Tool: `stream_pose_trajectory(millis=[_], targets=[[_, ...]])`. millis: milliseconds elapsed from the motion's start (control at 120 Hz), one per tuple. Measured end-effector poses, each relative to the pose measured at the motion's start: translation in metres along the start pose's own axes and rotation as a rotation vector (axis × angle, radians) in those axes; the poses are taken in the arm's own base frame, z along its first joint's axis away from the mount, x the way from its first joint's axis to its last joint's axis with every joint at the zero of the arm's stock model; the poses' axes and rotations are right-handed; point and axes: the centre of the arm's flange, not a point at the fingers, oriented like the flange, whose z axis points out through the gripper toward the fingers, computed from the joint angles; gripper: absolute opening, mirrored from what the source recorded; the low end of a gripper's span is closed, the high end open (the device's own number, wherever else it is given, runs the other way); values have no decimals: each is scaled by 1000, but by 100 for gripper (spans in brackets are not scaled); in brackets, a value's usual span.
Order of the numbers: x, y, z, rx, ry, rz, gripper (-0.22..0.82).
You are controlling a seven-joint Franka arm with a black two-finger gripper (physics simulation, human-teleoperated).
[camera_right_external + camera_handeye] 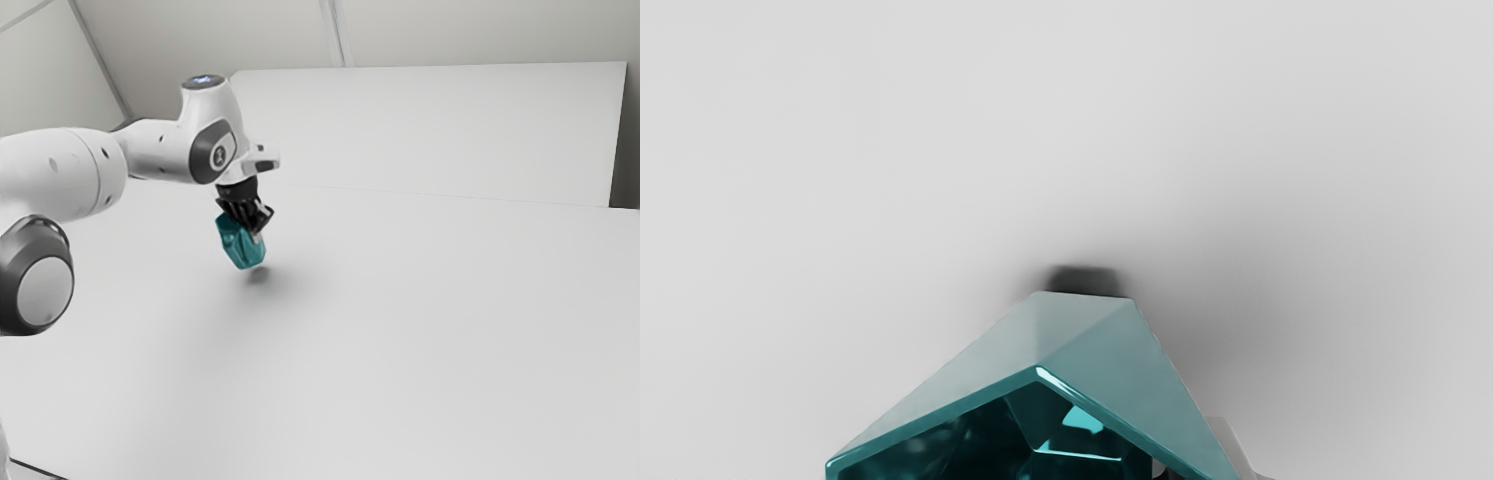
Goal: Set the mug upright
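Observation:
The gripper (256, 235) points down in the exterior view, with the teal faceted mug (240, 247) held at its fingertips. The mug is tilted, and its lower end hangs just above its small dark shadow on the table. In the wrist view, the mug (1100, 360) turns its open mouth toward the camera. At the mug's wall the gripper (1192, 465) is shut, with a pale fingertip (1228, 443) along the outside and part of the other finger by the rim's inner side. The mug's handle cannot be made out.
A wide white table (430, 330) lies under the arm, its shadow spreading around the mug. Behind it stands a pale raised panel (430, 130) toward the exterior view's upper right.

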Motion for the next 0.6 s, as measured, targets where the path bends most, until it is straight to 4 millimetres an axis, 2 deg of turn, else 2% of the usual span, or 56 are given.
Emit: stream_pose_trajectory(millis=[275,600], targets=[[7,14,28,23,-46,-39,-18],[9,19,40,31,-64,-83,-18]])
